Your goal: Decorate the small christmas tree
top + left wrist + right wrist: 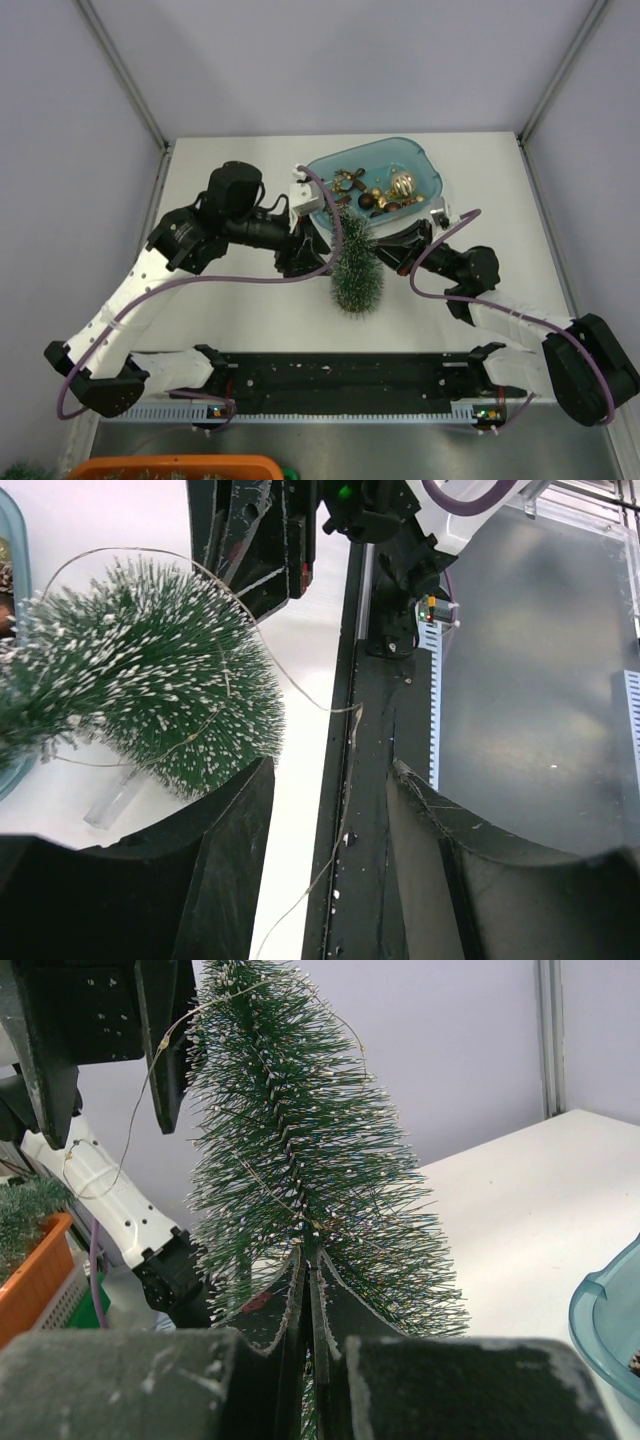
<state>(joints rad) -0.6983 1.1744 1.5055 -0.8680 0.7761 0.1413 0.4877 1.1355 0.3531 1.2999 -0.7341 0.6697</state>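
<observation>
The small christmas tree (356, 268) is a green cone with frosted tips, leaning over the white table in front of the tray. My right gripper (312, 1260) is shut on its stem among the lower bristles, coming in from the right (388, 245). A thin wire string (300, 695) loops over the tree (140, 670) and runs down between the left fingers. My left gripper (333, 770) sits just left of the tree (300, 258) with its jaws apart and the wire loose in the gap. The right wrist view shows the wire (135, 1110) hanging near the treetop.
A translucent blue tray (425, 162) with gold and brown ornaments (400, 185) stands behind the tree. A black rail (340, 375) runs along the near edge. An orange basket (180, 467) sits below it. A small clear tube (110, 805) lies on the table under the tree.
</observation>
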